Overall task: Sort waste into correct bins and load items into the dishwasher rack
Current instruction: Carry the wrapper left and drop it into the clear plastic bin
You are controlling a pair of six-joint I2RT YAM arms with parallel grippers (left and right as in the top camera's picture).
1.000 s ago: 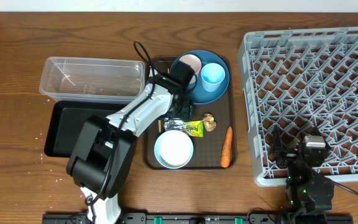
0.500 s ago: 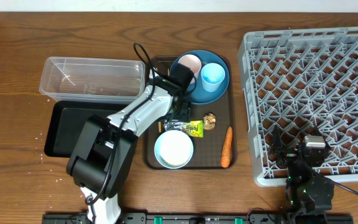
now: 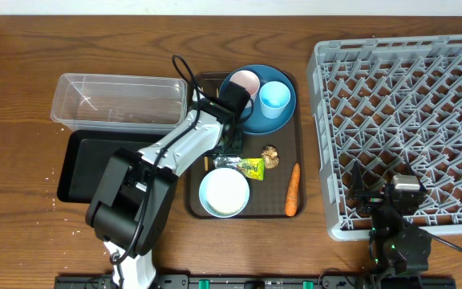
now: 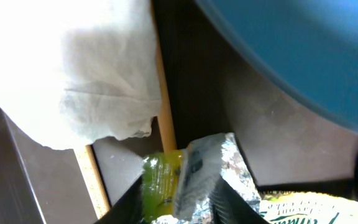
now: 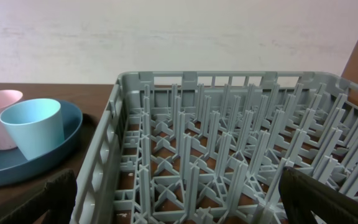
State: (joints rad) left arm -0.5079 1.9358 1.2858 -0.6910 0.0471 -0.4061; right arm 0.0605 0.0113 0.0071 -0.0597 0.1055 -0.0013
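On the brown serving tray [image 3: 299,144], my left gripper [image 3: 229,151] is closing on the silver foil wrapper [image 4: 211,177], with a yellow-green piece [image 4: 160,180] alongside it. The yellow-green packet [image 3: 252,167] lies just to its right. In the left wrist view, the crumpled white tissue [image 4: 98,68] lies over a wooden chopstick [image 4: 164,106], to the left of the dark-blue plate [image 4: 303,56]. The pink cup [image 3: 245,81] and blue cup [image 3: 275,96] stand on that plate [image 3: 257,120]. My right gripper [image 5: 176,205] hangs open over the near edge of the grey rack [image 3: 407,112].
A bowl of white rice [image 3: 224,193], a brown lump [image 3: 270,156] and a carrot [image 3: 293,190] share the serving tray. The clear tub [image 3: 119,102] and black tray [image 3: 95,164] sit left of it, beside my left arm.
My left gripper's jaws are still coming together on the foil wrapper. The right arm has not moved.
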